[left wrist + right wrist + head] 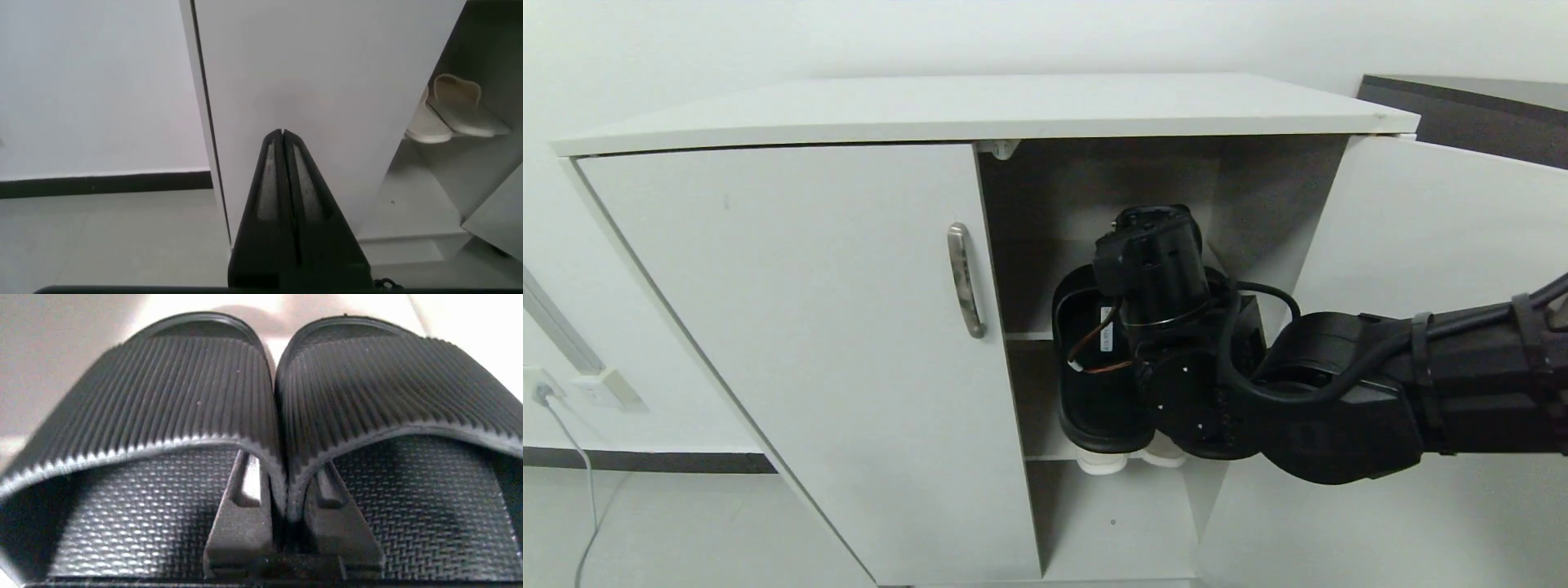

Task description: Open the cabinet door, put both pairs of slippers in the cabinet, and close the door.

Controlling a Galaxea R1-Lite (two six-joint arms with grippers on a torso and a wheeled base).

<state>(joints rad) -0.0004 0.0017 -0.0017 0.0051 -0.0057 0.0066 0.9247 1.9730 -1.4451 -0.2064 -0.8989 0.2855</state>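
The white cabinet (980,106) has its right door (1429,245) swung open and its left door (784,327) closed. My right arm (1176,327) is inside the open half with the pair of black slippers (1094,400) above the middle shelf. In the right wrist view my right gripper (282,510) is shut on the two inner strap edges of the black slippers (196,400), pinched together. A pair of white slippers (1104,464) (453,110) lies on that shelf, just under the black pair. My left gripper (283,143) is shut and empty, low in front of the closed door.
A metal handle (965,280) sits on the closed left door. Below the white slippers the bottom shelf (417,204) is bare. A wall socket with a cable (543,396) is on the far left wall, above grey floor (106,237).
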